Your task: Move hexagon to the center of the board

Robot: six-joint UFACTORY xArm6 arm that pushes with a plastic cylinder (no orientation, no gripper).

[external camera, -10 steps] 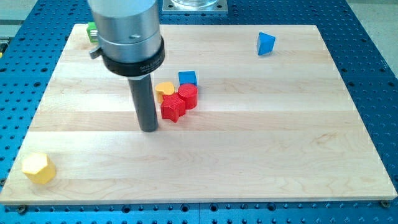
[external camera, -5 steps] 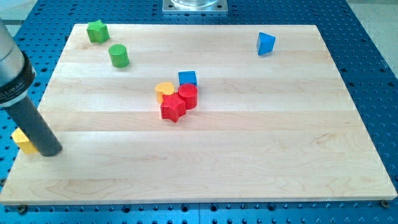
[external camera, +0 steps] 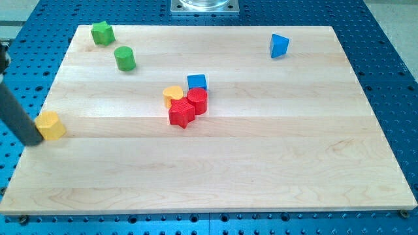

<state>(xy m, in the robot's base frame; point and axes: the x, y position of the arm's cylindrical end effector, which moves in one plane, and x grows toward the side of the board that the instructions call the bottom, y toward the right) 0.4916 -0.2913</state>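
Note:
The yellow hexagon (external camera: 51, 125) sits at the board's left edge, about halfway down the view. My tip (external camera: 31, 141) is just left of it, at the board's edge, touching or nearly touching its left side. The rod slants up out of the view's left side. Near the board's middle sits a tight cluster: a yellow heart-like block (external camera: 173, 95), a blue cube (external camera: 196, 82), a red cylinder (external camera: 198, 100) and a red star (external camera: 181, 113).
A green star (external camera: 101, 32) and a green cylinder (external camera: 125, 58) lie at the view's top left. A blue triangular block (external camera: 279, 45) lies at the top right. The wooden board (external camera: 274, 150) rests on a blue perforated table.
My rod swung from beside the central cluster to the board's left edge. The yellow hexagon moved from the bottom left corner up along the left edge, then slightly right onto the board.

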